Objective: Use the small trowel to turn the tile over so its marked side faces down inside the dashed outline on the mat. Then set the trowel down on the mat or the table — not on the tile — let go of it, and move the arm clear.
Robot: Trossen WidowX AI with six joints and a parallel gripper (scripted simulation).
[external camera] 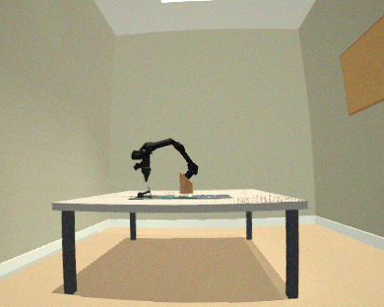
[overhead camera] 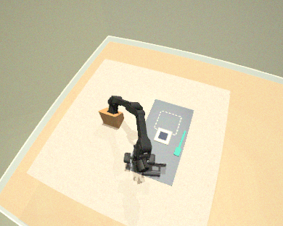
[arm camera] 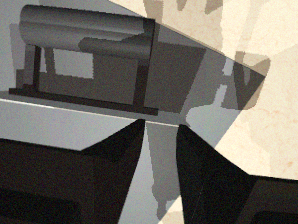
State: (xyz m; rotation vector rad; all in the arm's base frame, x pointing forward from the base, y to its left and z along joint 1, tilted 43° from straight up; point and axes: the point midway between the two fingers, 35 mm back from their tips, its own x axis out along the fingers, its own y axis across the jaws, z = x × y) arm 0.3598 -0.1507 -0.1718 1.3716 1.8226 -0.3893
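Observation:
The white tile (overhead camera: 162,135) lies flat on the grey mat (overhead camera: 186,115), its dark square facing up. It lies at the near side of the dashed outline (overhead camera: 160,111), over part of its line. A black trowel-like tool (overhead camera: 160,165) (external camera: 143,195) (arm camera: 90,30), with a bar handle on two posts, rests at the mat's near end. A thin pale edge runs beside it in the wrist view. My gripper (external camera: 146,180) (arm camera: 161,128) is slightly open and empty, pointing down above the tool, near one end of its handle. The tips are hidden in the top view.
A teal long-handled tool (overhead camera: 177,150) with a small square blade lies on the mat's right side, beside the tile. An orange-brown block (overhead camera: 112,119) (external camera: 186,184) stands at the arm's base. The arm and gripper cast shadows across the mat and the pale table top.

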